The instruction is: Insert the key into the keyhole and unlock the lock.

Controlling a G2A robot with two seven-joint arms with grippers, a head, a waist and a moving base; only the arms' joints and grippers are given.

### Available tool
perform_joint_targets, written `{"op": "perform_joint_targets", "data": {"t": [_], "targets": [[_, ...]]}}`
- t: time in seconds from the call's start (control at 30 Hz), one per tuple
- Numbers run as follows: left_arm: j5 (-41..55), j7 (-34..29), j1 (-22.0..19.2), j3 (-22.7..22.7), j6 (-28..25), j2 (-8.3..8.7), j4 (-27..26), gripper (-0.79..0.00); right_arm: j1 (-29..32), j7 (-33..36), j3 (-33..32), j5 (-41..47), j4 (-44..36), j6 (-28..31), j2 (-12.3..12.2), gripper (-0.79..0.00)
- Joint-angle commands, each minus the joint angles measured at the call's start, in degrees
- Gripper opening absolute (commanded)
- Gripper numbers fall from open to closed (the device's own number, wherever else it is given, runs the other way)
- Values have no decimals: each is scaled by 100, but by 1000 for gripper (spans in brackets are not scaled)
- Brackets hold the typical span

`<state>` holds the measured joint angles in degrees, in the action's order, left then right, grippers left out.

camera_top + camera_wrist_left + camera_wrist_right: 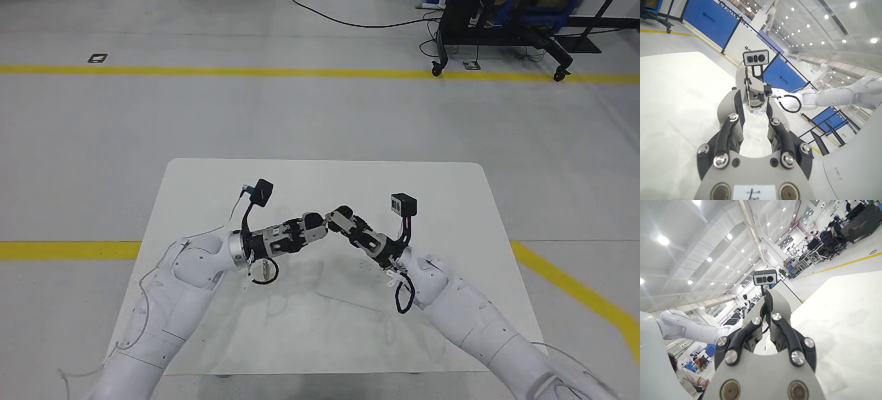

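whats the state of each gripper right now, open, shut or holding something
left gripper: above the table, facing the right gripper tip to tip; partly open
right gripper: shut, fingers pressed together; whether anything thin sits between them is hidden
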<state>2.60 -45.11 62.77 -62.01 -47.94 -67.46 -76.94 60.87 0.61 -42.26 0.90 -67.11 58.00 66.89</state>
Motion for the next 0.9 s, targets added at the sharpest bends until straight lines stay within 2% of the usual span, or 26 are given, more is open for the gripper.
{"op": "perform_joint_targets", "data": {"t": [0.0,0.4,0.43,0.47,0.5,0.7,0.87], "targets": [[-32,31,-2,30,56,-1,-14,-785,28,-15,-36,-46,-20,0,16,-785],[-131,337,70,-29,221,35,-73,-785,187,-50,-267,-333,-23,0,103,-785],[-132,340,74,-46,223,42,-81,-785,195,-39,-280,-336,-26,0,109,-570],[-123,336,78,-62,225,49,-88,-785,202,-22,-293,-341,-26,0,114,-570],[-115,343,79,-87,215,57,-94,-785,209,-6,-306,-341,-30,0,119,0],[118,536,136,-314,58,103,-61,-785,209,-6,-306,-341,-30,0,119,0],[118,536,136,-314,58,103,-61,-785,209,-6,-306,-341,-30,0,119,0]]}}
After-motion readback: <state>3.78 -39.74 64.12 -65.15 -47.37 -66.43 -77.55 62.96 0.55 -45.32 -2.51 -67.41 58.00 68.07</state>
